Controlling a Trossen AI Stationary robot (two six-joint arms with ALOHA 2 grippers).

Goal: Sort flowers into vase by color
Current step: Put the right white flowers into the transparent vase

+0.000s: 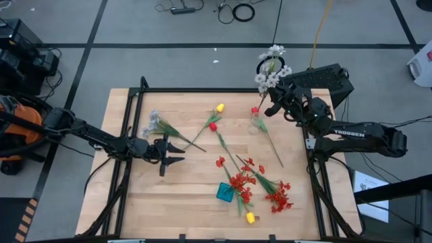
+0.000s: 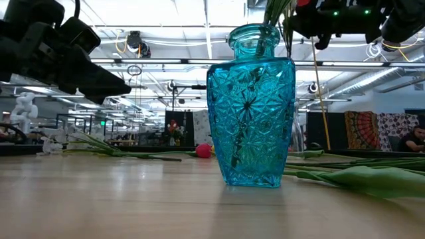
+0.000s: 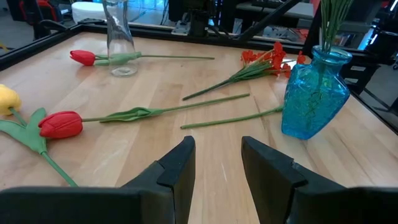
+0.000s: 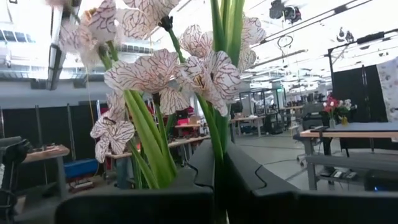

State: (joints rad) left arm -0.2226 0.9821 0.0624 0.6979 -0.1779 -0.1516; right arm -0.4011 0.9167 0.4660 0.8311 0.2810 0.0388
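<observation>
Pale wooden boards form the table (image 1: 169,196), framed by black rails over a grey tiled floor. Nearest the front edge in the high view stands a blue vase (image 1: 225,192) with stems of small red blossoms (image 1: 241,182) in it, a yellow tulip (image 1: 250,217) lying just before it and another red spray (image 1: 278,198) lying beside it. The low view shows the vase's cut-glass star pattern (image 2: 251,119) and the green stems inside its neck. Toward the middle of the table the left gripper (image 1: 173,152) hovers over bare wood, its fingers (image 3: 177,168) parted with nothing between them; its wrist view shows a red tulip (image 3: 61,124) lying close ahead on a long leafy stem beside a second yellow tulip (image 3: 7,99). Past them a clear glass vase (image 3: 119,37) stands upright with another red tulip (image 3: 83,58) lying next to it. A whitish sprig (image 1: 156,124) lies by the left rail. At the far right corner the right gripper (image 1: 273,94) is raised above the table edge and clamped on the stems of white flowers (image 1: 271,67). Its wrist view reveals what the overhead one cannot: petals (image 4: 205,71) finely veined in dark purple on thick green stalks pinched between the fingers.
</observation>
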